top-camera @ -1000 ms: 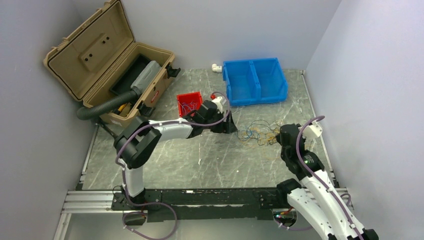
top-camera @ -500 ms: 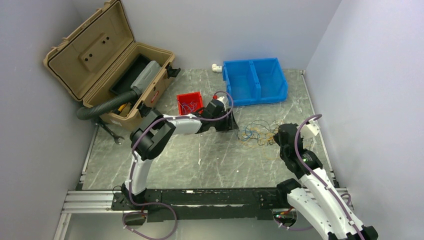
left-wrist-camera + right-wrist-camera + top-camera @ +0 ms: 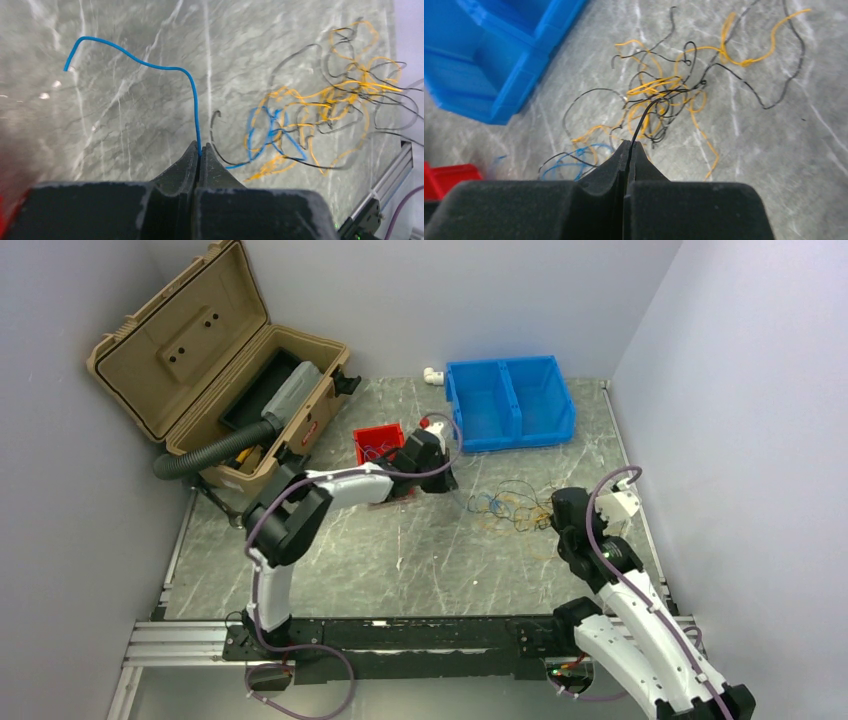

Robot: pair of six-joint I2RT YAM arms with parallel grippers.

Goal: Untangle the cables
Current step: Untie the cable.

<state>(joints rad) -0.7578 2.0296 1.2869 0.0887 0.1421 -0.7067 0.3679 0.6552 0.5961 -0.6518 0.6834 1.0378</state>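
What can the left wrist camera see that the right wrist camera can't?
Only the left wrist view: the left gripper shut on a blue wire whose loose end arcs over the table. Only the right wrist view: the right gripper shut on a black wire running into the pile, plus a blue bin and a corner of a red bin. Both: the tangle of yellow-orange, black and blue wires lying on the table.

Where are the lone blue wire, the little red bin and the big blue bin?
Lone thin blue wire (image 3: 196, 110), left wrist view, upright stretch.
Small red plastic bin (image 3: 376, 429), top view, far rim.
Big blue plastic bin (image 3: 510, 400), top view, centre divider.
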